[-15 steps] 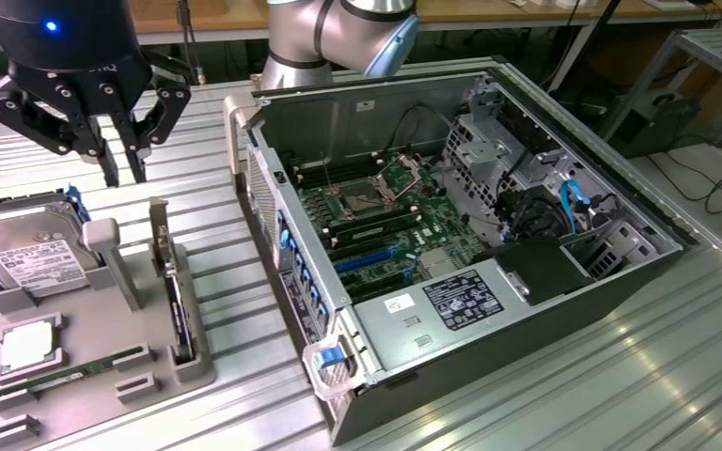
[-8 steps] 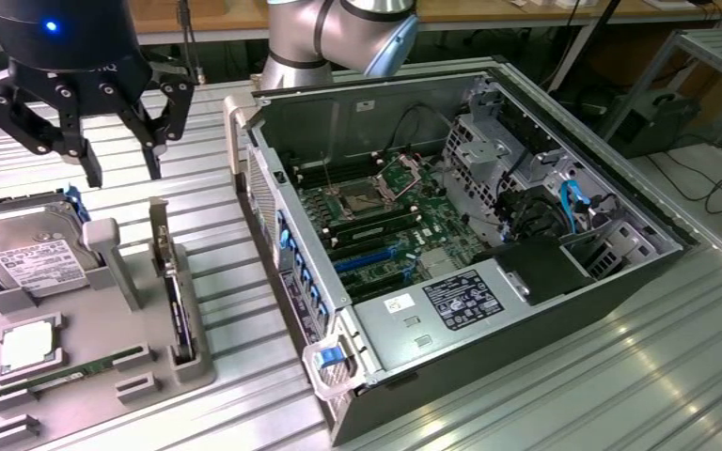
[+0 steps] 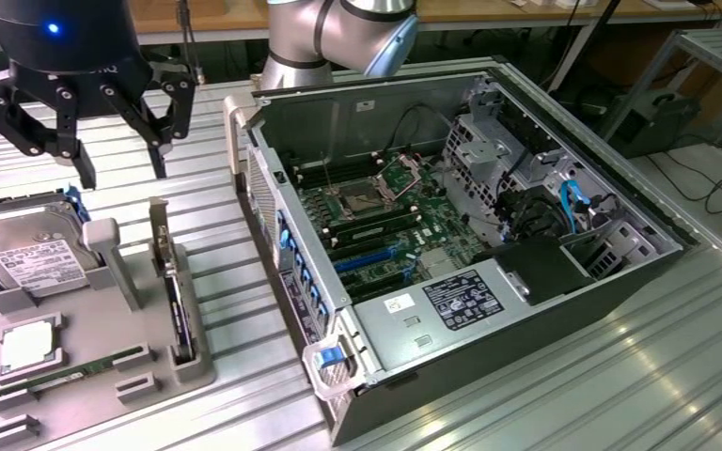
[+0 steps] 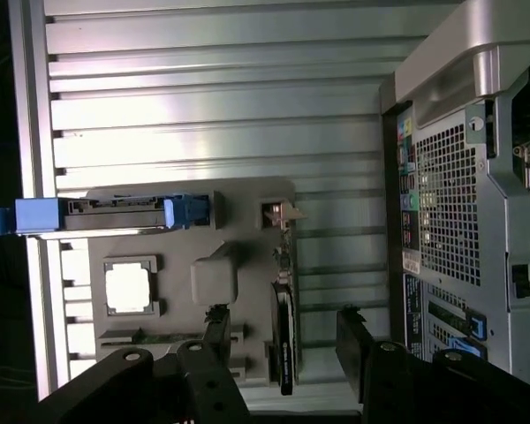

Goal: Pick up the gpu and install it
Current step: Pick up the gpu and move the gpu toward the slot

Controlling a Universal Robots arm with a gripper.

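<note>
Beside the gpu (image 3: 178,318), hard drive (image 3: 25,256), computer case (image 3: 530,371).

arm (image 3: 336,42): silver-grey rounded joints | wrist (image 3: 79,47): black, blue light | jaws: black linked bars

gpu (image 3: 180,315) stands edge-on in the grey holder (image 3: 108,268), so its lower edge is buried in the slot and its face can't be made out. Hard drive (image 3: 25,256) is clipped at the exterior view's left edge, label print too small to read. Tool (image 3: 123,174) body and arm (image 3: 336,38) run off the frame. Case (image 4: 459,177) is cut off in the wrist view.
</note>
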